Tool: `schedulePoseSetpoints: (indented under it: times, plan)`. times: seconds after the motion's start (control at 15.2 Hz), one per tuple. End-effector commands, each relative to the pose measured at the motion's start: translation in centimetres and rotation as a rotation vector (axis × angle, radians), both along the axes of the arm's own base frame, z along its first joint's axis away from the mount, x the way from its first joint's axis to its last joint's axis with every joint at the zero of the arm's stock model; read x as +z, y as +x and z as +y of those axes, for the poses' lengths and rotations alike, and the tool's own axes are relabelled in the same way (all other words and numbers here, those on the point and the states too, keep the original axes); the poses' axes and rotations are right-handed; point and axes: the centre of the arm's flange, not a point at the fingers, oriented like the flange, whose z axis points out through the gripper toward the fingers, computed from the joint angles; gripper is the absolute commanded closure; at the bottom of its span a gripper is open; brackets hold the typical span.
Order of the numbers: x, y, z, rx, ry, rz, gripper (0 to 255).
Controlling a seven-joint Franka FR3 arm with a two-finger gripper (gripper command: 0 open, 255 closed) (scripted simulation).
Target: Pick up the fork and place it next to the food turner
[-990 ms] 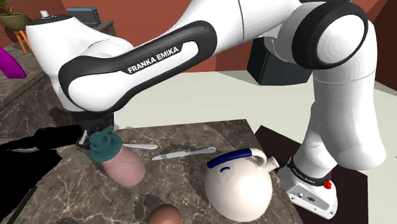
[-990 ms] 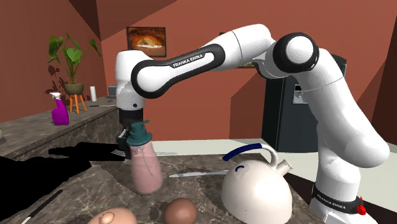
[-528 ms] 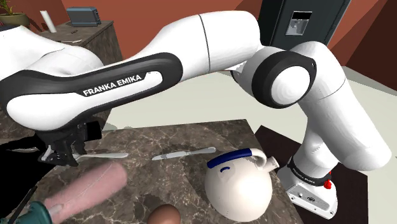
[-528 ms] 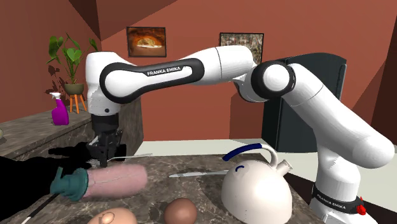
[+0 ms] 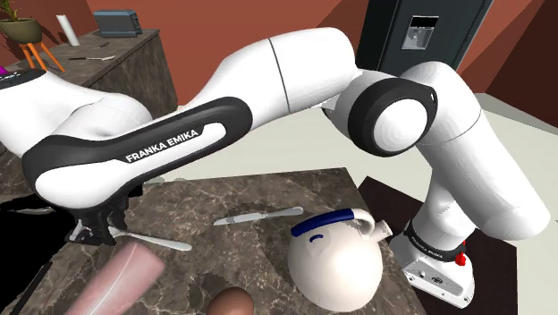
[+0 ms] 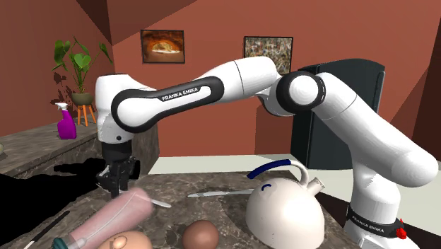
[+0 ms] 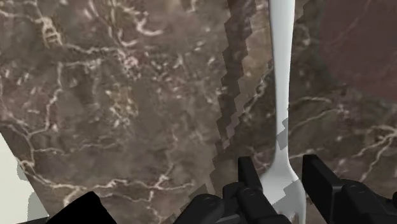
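Observation:
My gripper [image 5: 93,231] hangs low over the dark marble counter [image 5: 268,183] near the shoulder view's left, shut on the head of a white fork [image 5: 165,241]. The handle sticks out toward the shoulder view's right, clear of the counter. In the wrist view the fork [image 7: 280,95] runs away from the gripper [image 7: 283,177], its tines between the black fingers [image 7: 249,180], its shadow offset on the marble. A long flat white utensil [image 5: 259,216], possibly the food turner, lies mid-counter; it also appears in the second exterior view [image 6: 219,192].
A pink bottle [image 6: 116,214] with a teal cap lies on its side just in front of the gripper. A white kettle [image 5: 335,267] with a blue handle stands at the counter's right. A brown ball [image 6: 201,233] sits at the front edge. A purple spray bottle [image 6: 66,124] stands far left.
The pink bottle, upright a second ago, has toppled and rolled toward the front edge. My gripper swung to the shoulder view's left, already holding the fork, and lowered it toward the counter.

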Motion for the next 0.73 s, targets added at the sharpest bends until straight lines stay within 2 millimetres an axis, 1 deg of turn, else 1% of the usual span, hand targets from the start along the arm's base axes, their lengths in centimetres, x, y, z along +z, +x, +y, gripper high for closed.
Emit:
schedulePoseSetpoints:
  times: [0.0, 0.2, 0.66]
  plan:
    - [-1.0, -0.1, 0.0, 0.000, 0.000, 0.000, 255]
    - [-2.9, -0.1, 0.0, 0.000, 0.000, 0.000, 255]
    - [-2.9, -0.1, 0.0, 0.000, 0.000, 0.000, 255]
